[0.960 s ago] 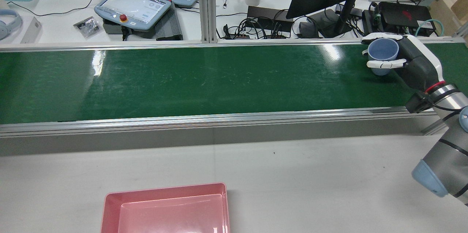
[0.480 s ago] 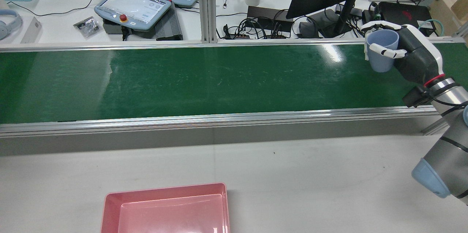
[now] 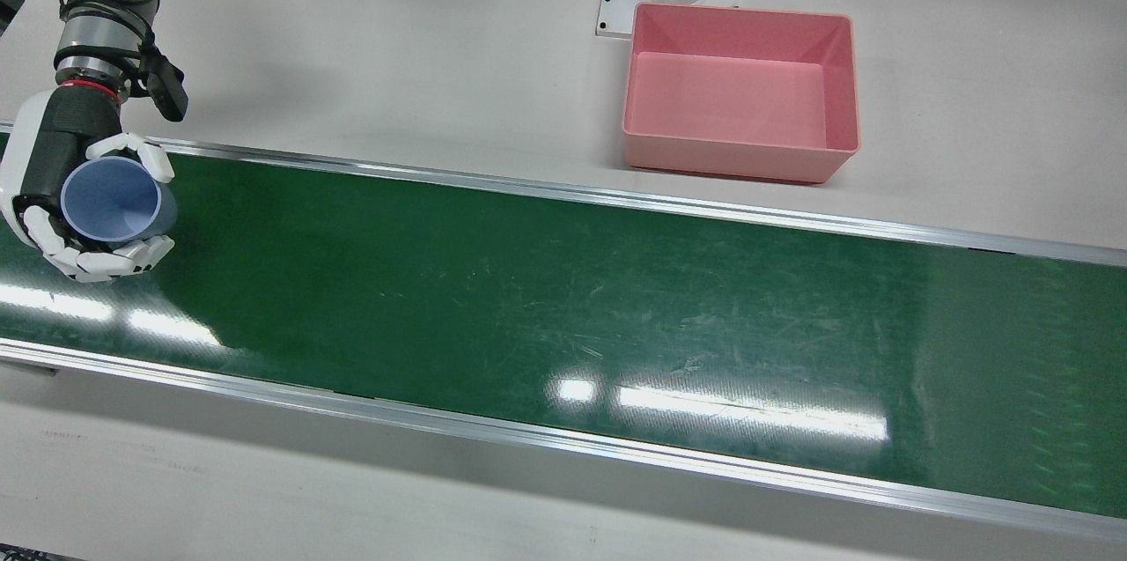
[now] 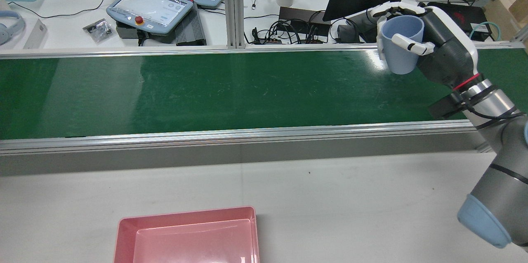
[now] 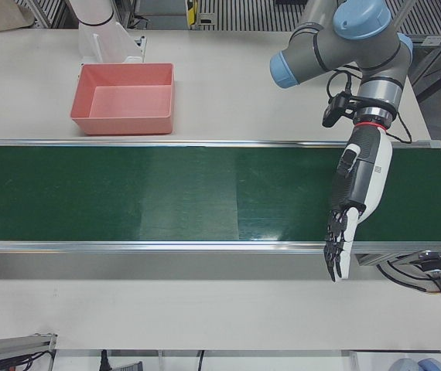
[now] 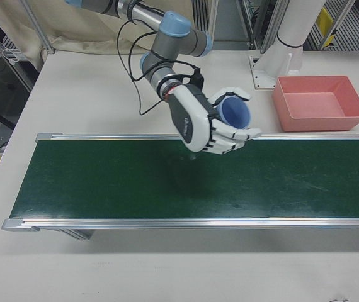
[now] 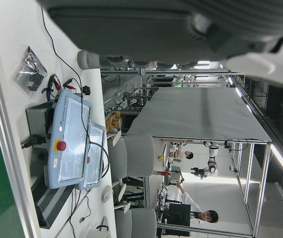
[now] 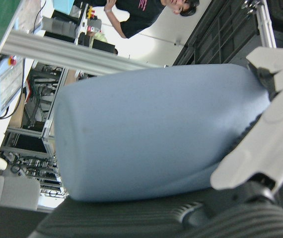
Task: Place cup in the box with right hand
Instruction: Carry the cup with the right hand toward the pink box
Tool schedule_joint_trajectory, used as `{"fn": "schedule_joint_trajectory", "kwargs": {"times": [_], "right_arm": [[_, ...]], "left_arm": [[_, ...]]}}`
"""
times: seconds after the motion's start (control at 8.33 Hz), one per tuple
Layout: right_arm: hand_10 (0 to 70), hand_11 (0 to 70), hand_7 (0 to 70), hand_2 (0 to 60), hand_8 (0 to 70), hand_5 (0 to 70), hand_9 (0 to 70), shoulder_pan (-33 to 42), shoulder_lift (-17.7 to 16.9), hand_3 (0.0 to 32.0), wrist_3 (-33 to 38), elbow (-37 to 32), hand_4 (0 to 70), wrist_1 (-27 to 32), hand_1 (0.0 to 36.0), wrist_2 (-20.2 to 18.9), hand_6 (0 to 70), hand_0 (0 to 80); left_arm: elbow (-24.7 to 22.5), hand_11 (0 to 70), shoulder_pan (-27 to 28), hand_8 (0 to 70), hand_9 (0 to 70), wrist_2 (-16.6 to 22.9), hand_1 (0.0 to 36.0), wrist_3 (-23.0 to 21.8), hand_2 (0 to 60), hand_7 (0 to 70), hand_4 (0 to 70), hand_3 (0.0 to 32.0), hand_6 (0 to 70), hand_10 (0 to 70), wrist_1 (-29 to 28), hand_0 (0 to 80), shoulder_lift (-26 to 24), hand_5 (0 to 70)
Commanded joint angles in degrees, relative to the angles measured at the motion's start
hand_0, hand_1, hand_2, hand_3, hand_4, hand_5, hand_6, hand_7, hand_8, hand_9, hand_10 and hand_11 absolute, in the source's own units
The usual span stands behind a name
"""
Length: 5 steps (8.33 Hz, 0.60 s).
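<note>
In the front view, the right hand (image 3: 84, 204) held one blue cup (image 3: 114, 200) above the green belt (image 3: 563, 306), fingers (image 3: 114, 257) wrapped round its wall, mouth up. One pink box (image 3: 740, 99) sat empty on the counter (image 3: 423, 50), well apart from the cup. That view missed the other arm. Only the left-front view showed the left hand (image 5: 356, 201), over the belt's far end, fingers (image 5: 336, 251) straight, slightly spread, holding nothing.

right hand (image 4: 429, 44) gripping blue cup (image 4: 399, 50), above belt (image 4: 206, 89)
</note>
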Motion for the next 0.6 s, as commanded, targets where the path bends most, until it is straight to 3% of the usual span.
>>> {"fn": "schedule_joint_trajectory", "kwargs": {"times": [0.0, 0.12, 0.36, 0.48], "right_arm": [[70.0, 70.0, 70.0, 60.0, 70.0, 26.4, 70.0, -19.11, 5.51, 0.0, -9.60, 9.83, 11.0, -3.90, 17.5, 2.64, 52.8, 46.1], [70.0, 70.0, 70.0, 60.0, 70.0, 25.9, 70.0, -24.68, 7.44, 0.0, -14.35, 11.42, 14.3, -3.91, 16.4, 4.22, 52.6, 45.8], [70.0, 70.0, 70.0, 60.0, 70.0, 24.8, 70.0, -36.10, 8.07, 0.0, -22.87, 14.93, 19.1, -3.82, 13.3, 8.70, 52.1, 44.6], [70.0, 70.0, 70.0, 60.0, 70.0, 24.0, 70.0, -41.55, 8.16, 0.0, -28.83, 15.82, 25.5, -3.30, 11.6, 9.94, 51.6, 44.8]], "left_arm": [[-0.09, 0.0, 0.08, 0.0, 0.0, 0.00, 0.0, -0.04, 0.0, 0.0, 0.0, 0.0, 0.0, 0.0, 0.06, 0.0, 0.00, 0.0], [0.00, 0.0, 0.08, 0.0, 0.0, 0.00, 0.0, 0.05, 0.0, 0.0, 0.0, 0.0, 0.0, 0.0, 0.06, 0.0, 0.00, 0.0], [0.00, 0.0, 0.08, 0.0, 0.0, 0.00, 0.0, 0.05, 0.0, 0.0, 0.0, 0.0, 0.0, 0.0, -0.03, 0.0, 0.00, 0.0], [0.00, 0.0, 0.08, 0.0, 0.0, 0.00, 0.0, 0.05, 0.0, 0.0, 0.0, 0.0, 0.0, 0.0, 0.06, 0.0, 0.00, 0.0]]}}
